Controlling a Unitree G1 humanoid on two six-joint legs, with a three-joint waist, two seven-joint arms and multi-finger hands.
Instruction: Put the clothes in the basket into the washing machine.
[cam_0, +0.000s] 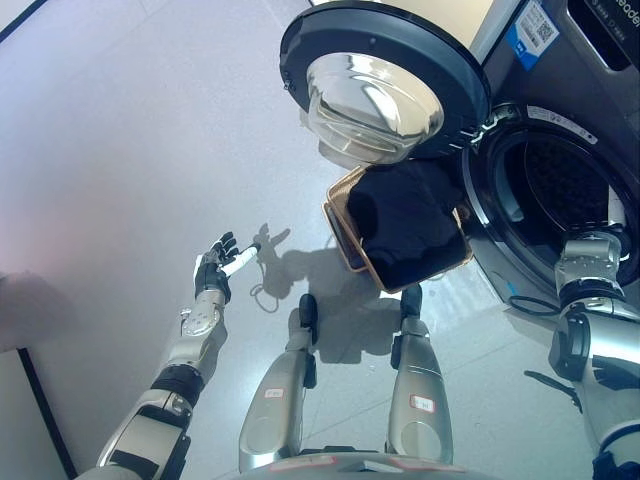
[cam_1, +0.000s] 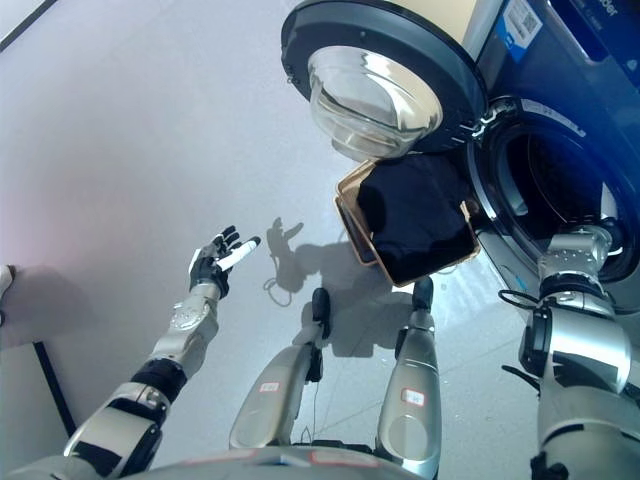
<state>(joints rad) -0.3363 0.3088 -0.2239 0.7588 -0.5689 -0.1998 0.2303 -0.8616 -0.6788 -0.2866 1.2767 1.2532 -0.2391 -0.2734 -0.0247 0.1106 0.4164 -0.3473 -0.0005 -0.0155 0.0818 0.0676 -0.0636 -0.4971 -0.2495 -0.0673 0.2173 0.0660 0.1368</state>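
Left robot hand (cam_0: 216, 265) at about 8 o'clock, nearest the camera, held out over the bare grey floor (cam_0: 120, 140), fingers spread and straight, holding nothing. It is well apart from the basket.

Right arm comes in at 4 o'clock and runs up to the rim of the washing machine's drum opening (cam_0: 560, 200). The right robot hand itself is hidden at or inside the opening; cannot tell if its fingers are open or curled, or if it has hold of anything.

Basket (cam_0: 352, 250), tan, stands on the floor near centre, roughly 1 o'clock from the middle of the view, tilted so its mouth faces up and toward the camera. Dark clothes (cam_0: 405, 220) fill it and heap above the rim at the far side. The pile is still in the basket, not in the drum.

Washing machine (cam_1: 600, 60), dark-fronted, takes up the 2 to 3 o'clock edge. Its drum opening is just to the right of the basket, interior dark; contents cannot be made out.

Round door (cam_0: 380, 85) at 12 o'clock is swung wide open to the left, glass bowl facing the camera. Its lower edge hangs just above the far end of the basket and overlaps the clothes in view, hinge side next to the opening.
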